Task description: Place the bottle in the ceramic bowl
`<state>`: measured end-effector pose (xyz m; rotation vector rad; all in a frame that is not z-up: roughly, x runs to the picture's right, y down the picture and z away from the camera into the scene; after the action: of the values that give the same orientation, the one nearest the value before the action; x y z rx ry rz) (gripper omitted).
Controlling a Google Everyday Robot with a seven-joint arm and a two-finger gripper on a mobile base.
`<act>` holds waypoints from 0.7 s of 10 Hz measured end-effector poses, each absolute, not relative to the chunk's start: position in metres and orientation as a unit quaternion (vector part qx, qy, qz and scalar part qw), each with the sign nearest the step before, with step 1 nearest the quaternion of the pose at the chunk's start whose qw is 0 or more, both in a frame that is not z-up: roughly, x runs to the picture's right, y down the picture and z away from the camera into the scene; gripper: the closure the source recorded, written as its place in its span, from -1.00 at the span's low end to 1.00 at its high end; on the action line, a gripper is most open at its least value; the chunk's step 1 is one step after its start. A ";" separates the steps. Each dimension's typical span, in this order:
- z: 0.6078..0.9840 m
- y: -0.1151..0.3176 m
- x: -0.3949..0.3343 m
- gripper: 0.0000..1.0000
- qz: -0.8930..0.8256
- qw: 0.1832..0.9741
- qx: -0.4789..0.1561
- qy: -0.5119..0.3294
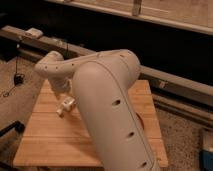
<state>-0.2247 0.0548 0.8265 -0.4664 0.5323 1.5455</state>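
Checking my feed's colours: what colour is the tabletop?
The tabletop is pale honey-coloured wood, per the camera view; the gripper hangs over its left part.

The arm (107, 100) hides nearly all the ceramic bowl (142, 121); the gripper (65, 105), low over the table's (45, 140) left, leaves the bottle visible just below it.
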 end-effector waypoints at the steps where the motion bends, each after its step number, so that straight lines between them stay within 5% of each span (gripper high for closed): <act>1: 0.834 0.054 -0.232 -0.30 0.688 0.653 -0.210 0.237; 7: 0.877 0.056 -0.251 -0.30 0.693 0.639 -0.222 0.250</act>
<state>-0.2515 0.0561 0.8770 -0.5063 0.5716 1.5806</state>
